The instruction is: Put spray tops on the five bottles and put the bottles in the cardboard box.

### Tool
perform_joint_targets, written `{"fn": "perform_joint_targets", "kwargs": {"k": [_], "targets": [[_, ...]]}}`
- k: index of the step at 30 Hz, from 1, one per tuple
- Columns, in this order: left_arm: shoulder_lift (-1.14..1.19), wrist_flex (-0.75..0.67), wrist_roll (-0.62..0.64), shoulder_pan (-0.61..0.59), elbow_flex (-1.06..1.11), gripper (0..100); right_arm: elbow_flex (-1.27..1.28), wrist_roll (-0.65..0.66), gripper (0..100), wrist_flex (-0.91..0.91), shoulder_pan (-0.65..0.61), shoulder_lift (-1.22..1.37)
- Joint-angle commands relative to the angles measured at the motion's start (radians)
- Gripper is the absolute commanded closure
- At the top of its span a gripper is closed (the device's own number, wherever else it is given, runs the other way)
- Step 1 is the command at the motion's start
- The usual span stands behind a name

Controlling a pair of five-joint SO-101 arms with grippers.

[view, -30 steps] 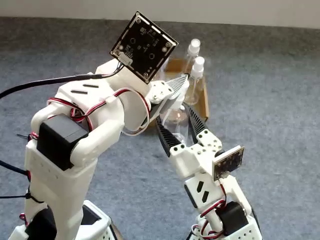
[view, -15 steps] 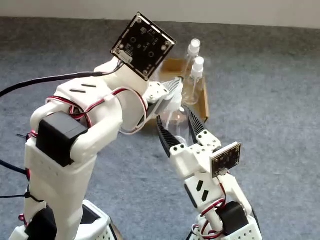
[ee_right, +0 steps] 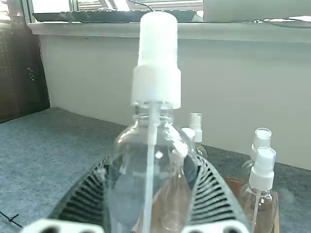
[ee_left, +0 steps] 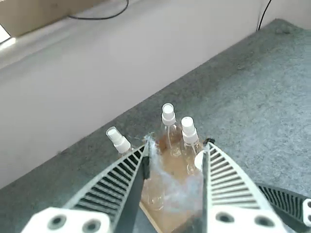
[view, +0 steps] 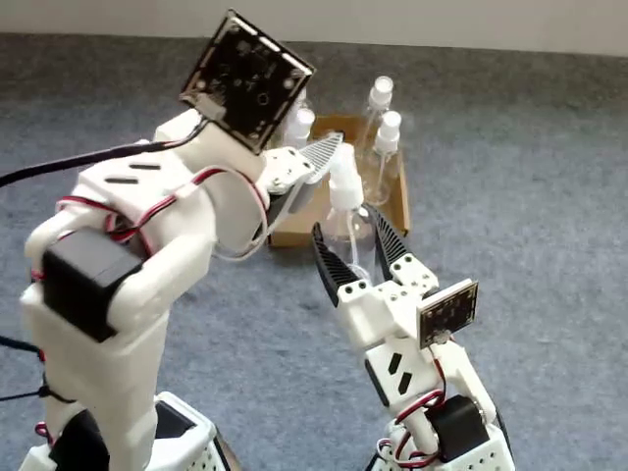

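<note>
Grey carpet [view: 530,196] covers the table. Right gripper [view: 355,240] clamps a bottle [ee_right: 150,165], spray top [ee_right: 156,63] on, near the box [view: 400,211]. Left gripper [ee_left: 177,145] hangs part open beside that top. Four capped bottles [ee_left: 168,128] stand in the box.

Grey carpet [view: 530,147] runs back to a white wall [ee_right: 87,77] under a window ledge [ee_right: 97,28].
</note>
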Motion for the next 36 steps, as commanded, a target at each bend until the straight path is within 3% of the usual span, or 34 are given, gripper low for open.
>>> {"fn": "perform_joint_targets", "kwargs": {"k": [1,7,13,18,22,27,31,36], "targets": [[-0.004,0.081,-0.051,-0.064,-0.139,82,-0.025,-0.003,99.3,-0.001,0.015,0.001],[-0.045,0.255,-0.057,-0.079,-0.145,83,-0.076,-0.002,99.3,-0.042,0.015,0.039],[-0.274,0.239,-0.057,-0.071,0.147,83,-0.311,-0.008,99.3,-0.091,0.015,0.400],[-0.550,0.060,-0.058,-0.127,0.613,83,-0.538,-0.018,99.3,-0.120,0.007,0.685],[-0.782,-0.201,-0.058,-0.182,1.021,82,-0.664,-0.112,99.3,-0.117,0.007,0.826],[-1.053,-0.505,-0.055,-0.189,1.442,79,-0.745,-0.127,99.3,-0.117,0.007,0.926],[-1.181,-0.626,-0.048,-0.156,1.633,67,-0.757,-0.124,99.3,-0.114,-0.044,0.969],[-1.184,-0.667,-0.049,-0.117,1.664,70,-0.754,-0.123,99.3,-0.114,-0.110,0.998]]}}
